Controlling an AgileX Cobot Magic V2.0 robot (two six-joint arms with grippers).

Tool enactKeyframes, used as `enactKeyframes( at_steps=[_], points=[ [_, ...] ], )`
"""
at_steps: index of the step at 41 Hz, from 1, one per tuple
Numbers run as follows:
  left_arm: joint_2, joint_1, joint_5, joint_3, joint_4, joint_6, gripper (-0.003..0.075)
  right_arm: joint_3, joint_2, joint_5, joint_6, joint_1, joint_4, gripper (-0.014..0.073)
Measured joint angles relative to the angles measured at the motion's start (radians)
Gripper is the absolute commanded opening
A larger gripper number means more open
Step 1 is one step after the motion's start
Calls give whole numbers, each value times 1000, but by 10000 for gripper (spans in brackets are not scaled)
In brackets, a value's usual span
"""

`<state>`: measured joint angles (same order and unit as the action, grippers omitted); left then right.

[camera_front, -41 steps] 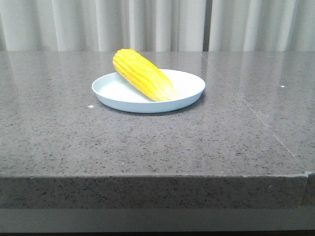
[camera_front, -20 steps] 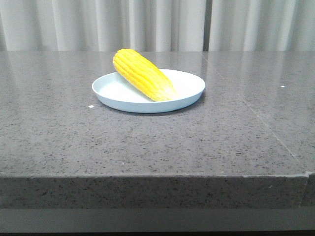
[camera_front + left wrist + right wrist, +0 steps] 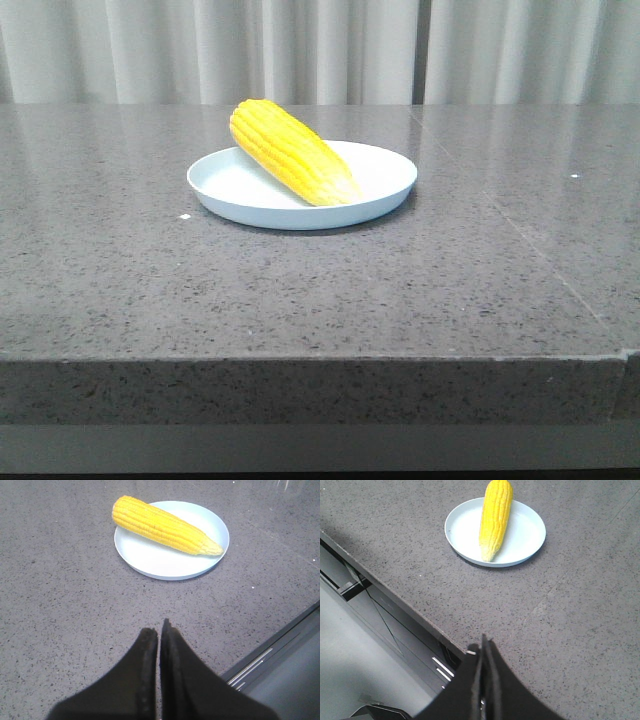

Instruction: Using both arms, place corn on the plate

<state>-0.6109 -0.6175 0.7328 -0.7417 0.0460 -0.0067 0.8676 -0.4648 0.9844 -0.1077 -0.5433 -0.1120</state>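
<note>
Pale curtains hang behind the speckled grey tabletop (image 3: 300, 290). From my station I see the corn (image 3: 290, 152) lying across the plate (image 3: 385, 170), blunt end over the rim toward the far edge, pale tip inside, roughly mid-table. My left gripper (image 3: 159, 630) and right gripper (image 3: 483, 645) both hang near the front edge, jaws pressed together, holding nothing. I judge the placing finished; next I would only park both arms.

You find no readable text, label, brand, number or sign anywhere in your front or either wrist view.
</note>
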Motion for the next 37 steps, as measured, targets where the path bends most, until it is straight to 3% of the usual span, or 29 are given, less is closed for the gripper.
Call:
enactKeyframes(
  at_steps=[28, 37],
  points=[
    [30, 0, -9, 28, 0, 0, -20, -1, 0, 7, 0, 0, 0, -67],
    [173, 176, -124, 195, 1, 0, -20, -4, 0, 8, 2, 0, 0, -67]
  ],
)
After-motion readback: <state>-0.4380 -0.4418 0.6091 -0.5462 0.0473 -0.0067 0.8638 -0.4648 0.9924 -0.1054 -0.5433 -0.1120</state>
